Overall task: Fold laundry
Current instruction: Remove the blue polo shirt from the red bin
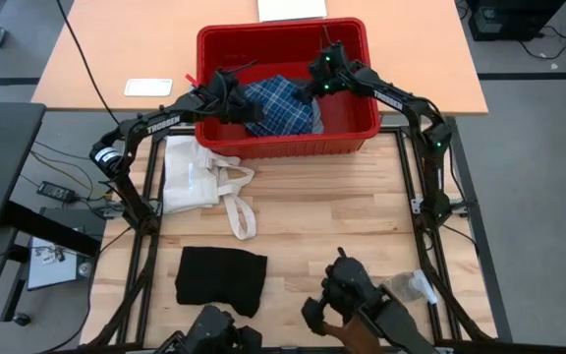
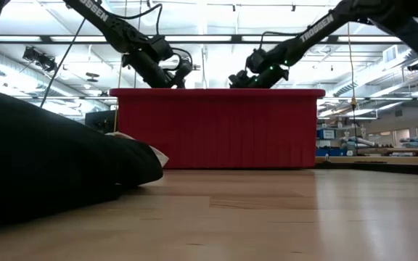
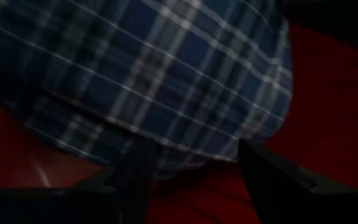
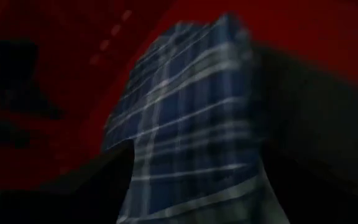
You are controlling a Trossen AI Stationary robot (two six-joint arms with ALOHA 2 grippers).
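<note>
Three garments [image 1: 281, 106], one bin [image 1: 354, 133], one tote [image 1: 191, 173]

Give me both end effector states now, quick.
Left end effector: open, fingers apart at the plaid shirt in the red bin.
Right end effector: open; fingers either side of a shirt fold.

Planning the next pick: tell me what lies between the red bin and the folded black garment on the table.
In the high view, the cream tote bag lies between the red bin and the black garment, its straps trailing onto bare wood.
</note>
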